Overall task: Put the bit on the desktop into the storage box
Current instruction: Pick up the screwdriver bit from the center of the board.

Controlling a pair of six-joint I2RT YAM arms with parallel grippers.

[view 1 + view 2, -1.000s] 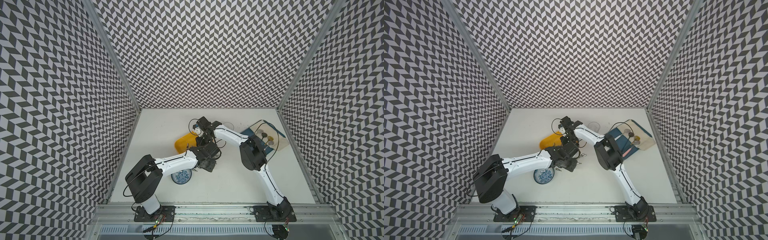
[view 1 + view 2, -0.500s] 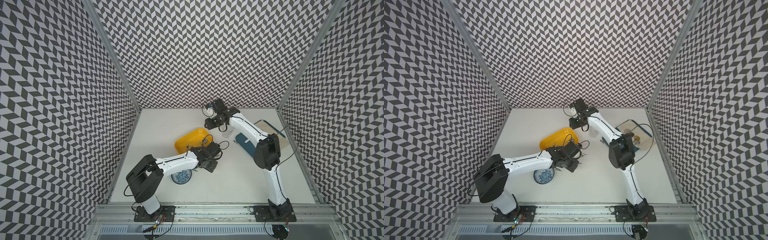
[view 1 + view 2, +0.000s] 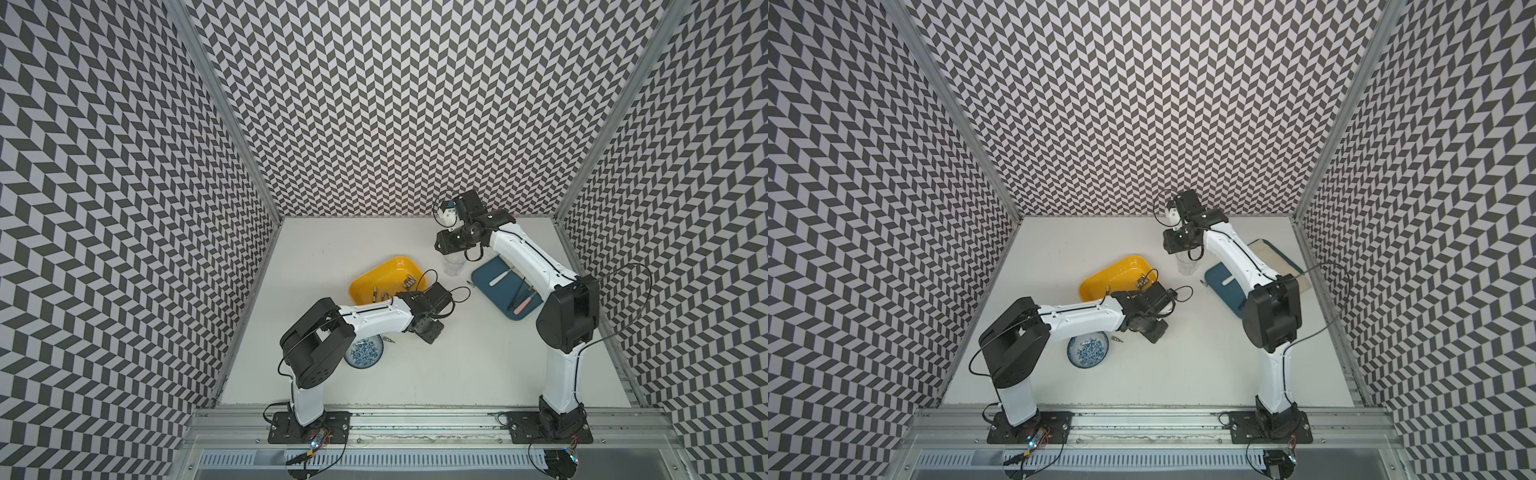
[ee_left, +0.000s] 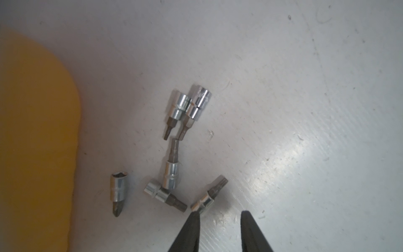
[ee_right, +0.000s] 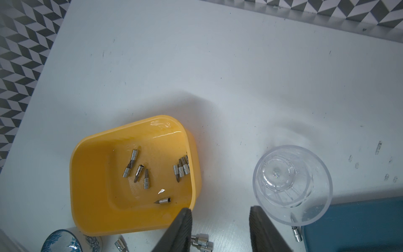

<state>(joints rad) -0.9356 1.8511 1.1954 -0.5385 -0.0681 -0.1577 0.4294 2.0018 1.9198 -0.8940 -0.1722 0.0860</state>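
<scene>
The yellow storage box [image 3: 388,278] [image 3: 1117,276] lies left of centre on the white desktop [image 3: 457,374], and several bits [image 5: 139,170] lie inside it. Beside the box, several more bits [image 4: 172,172] lie loose on the desktop. My left gripper [image 4: 220,215] [image 3: 428,330] hangs low over them, open, with one fingertip [image 4: 194,216] at the end of a bit [image 4: 207,199] and nothing between the jaws. My right gripper [image 5: 220,210] [image 3: 444,247] is raised at the back, open and empty. It looks down on the box [image 5: 93,185].
A clear cup [image 3: 453,264] [image 5: 292,185] stands right of the box. A dark-blue board [image 3: 505,291] with small tools lies at the right, with a lone bit [image 3: 471,284] at its near-left corner. A blue patterned bowl [image 3: 363,353] sits by the left arm, with a bit [image 3: 390,339] next to it.
My right gripper has pulled away from over the storage box to the back right, and its jaws stand wider. The left arm has moved a little to the right and lower.
</scene>
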